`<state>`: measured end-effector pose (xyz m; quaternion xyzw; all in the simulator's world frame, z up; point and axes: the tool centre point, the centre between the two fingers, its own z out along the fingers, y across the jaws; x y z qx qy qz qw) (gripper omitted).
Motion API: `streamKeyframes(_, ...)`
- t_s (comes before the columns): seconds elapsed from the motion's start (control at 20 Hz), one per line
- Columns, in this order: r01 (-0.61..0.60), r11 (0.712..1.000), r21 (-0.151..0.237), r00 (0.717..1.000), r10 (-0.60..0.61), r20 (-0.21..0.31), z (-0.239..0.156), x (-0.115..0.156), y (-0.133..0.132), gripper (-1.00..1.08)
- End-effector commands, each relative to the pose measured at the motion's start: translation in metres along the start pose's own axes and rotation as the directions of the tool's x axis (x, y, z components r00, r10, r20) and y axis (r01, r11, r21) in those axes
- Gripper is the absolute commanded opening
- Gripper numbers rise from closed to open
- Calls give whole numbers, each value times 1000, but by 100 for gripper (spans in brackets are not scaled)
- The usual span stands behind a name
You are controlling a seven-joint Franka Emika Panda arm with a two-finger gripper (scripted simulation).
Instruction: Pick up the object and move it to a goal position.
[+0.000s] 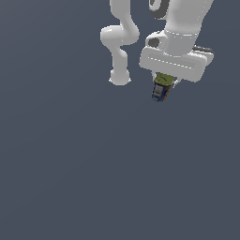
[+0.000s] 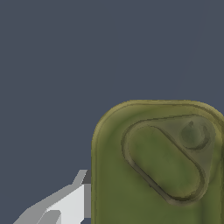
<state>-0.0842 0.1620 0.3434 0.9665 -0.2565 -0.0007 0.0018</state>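
The object (image 1: 161, 87) is a small blocky can, olive-green on top with dark blue and orange patches and a pale label. It hangs under the white hand of my arm, held between the fingers of my gripper (image 1: 163, 87), high in the exterior view. In the wrist view its olive-green lid (image 2: 159, 166) with a pull-tab shape fills much of the picture, and one pale finger (image 2: 72, 203) presses against its side. The other finger is hidden behind the can.
The white arm links (image 1: 120, 42) rise behind the hand toward the exterior view's left. A plain dark grey-blue floor (image 1: 93, 164) lies all around.
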Motion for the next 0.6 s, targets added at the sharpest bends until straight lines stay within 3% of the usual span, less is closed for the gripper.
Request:
streamKeyframes(0.0,-1,1000,2,1000,1,-2,-18,-10,-10,-100)
streamKeyframes(0.55,-1,1000,4,1000,1,0,-46,-26,-30,-100)
